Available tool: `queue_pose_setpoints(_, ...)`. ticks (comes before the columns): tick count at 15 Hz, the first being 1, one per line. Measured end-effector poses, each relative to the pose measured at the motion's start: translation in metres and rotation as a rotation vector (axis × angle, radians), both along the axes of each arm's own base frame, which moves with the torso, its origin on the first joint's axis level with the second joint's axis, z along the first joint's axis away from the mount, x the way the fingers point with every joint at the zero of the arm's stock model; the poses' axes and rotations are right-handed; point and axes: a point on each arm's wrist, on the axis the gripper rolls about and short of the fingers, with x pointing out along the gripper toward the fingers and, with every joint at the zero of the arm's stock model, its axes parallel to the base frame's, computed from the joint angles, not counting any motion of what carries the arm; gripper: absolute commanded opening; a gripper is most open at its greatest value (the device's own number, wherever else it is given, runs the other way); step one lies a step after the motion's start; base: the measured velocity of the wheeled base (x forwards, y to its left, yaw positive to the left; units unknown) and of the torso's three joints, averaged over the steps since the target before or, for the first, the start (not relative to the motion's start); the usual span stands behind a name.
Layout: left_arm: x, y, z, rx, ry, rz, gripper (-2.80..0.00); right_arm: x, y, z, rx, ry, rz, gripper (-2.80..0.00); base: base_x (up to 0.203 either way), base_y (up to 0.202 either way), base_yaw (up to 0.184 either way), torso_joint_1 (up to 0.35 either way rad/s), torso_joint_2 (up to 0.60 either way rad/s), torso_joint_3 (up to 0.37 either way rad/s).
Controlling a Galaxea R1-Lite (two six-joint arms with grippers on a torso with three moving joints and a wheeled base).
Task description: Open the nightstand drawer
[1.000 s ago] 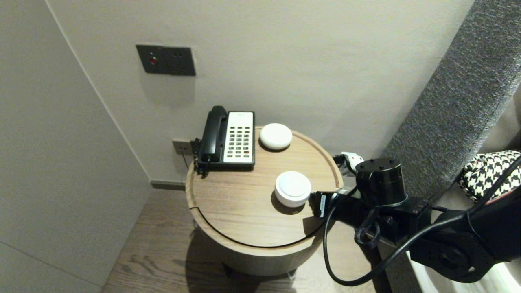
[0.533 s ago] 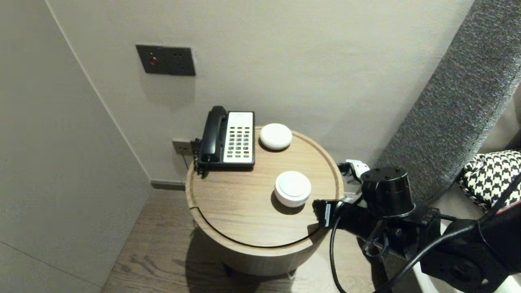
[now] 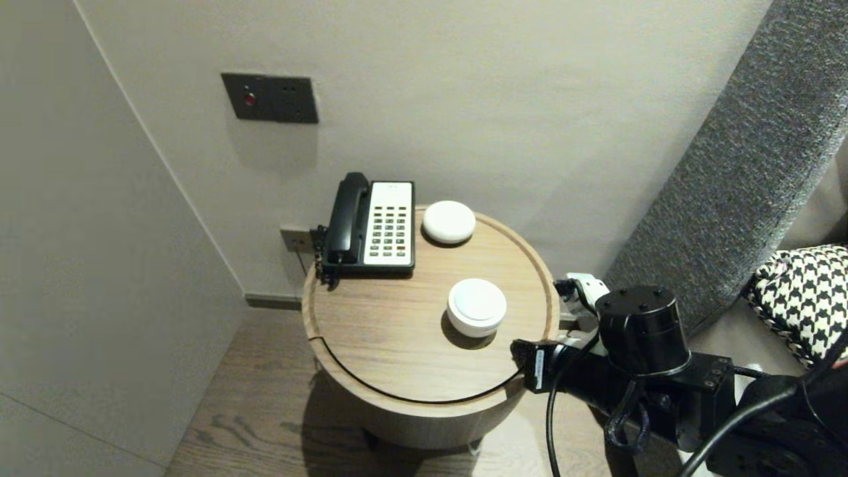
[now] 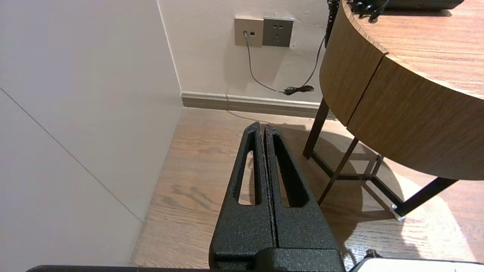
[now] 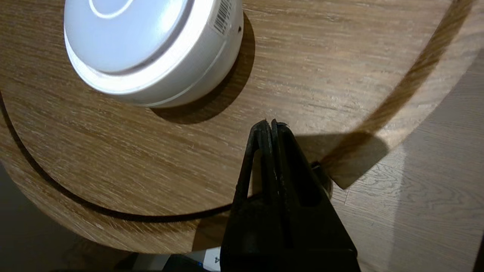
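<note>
A round wooden side table (image 3: 384, 344) carries a low white round device (image 3: 477, 307) with a barcode label on its side (image 5: 143, 49). My right gripper (image 3: 515, 346) is shut and holds nothing. It hangs over the table's front right rim (image 5: 412, 79), a short way from the white device and not touching it; its tips (image 5: 269, 122) point at the bare wood beside it. My left gripper (image 4: 262, 124) is parked low over the wooden floor, left of the table (image 4: 397, 124), shut and empty.
A black and white desk phone (image 3: 371, 225) and a second white puck (image 3: 449, 220) sit at the table's back. A dark switch panel (image 3: 269, 98) and sockets (image 4: 263, 31) are on the wall. A grey padded headboard (image 3: 748, 165) and a houndstooth cushion (image 3: 805, 291) stand at the right.
My right arm has drawn back from the white device, sliding toward the table's front right rim and lower in the head view. The device and the left arm have not moved.
</note>
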Motion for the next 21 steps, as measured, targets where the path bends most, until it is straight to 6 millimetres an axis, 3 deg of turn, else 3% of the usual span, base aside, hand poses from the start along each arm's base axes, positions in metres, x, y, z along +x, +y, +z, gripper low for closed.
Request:
queue_pose_setpoints(11, 0.000, 0.000, 0.000, 0.000, 0.000, 0.000, -2.80, -0.041, -0.020, -0.010, 0.021, 0.090, 0.087, -2.80, 0.000, 0.000, 0.000, 0.000, 0.00, 0.000)
queue_pose_setpoints(21, 0.000, 0.000, 0.000, 0.000, 0.000, 0.000, -2.80, -0.061, -0.019, -0.017, 0.046, 0.155, 0.223, -2.80, 0.000, 0.000, 0.000, 0.000, 0.00, 0.000)
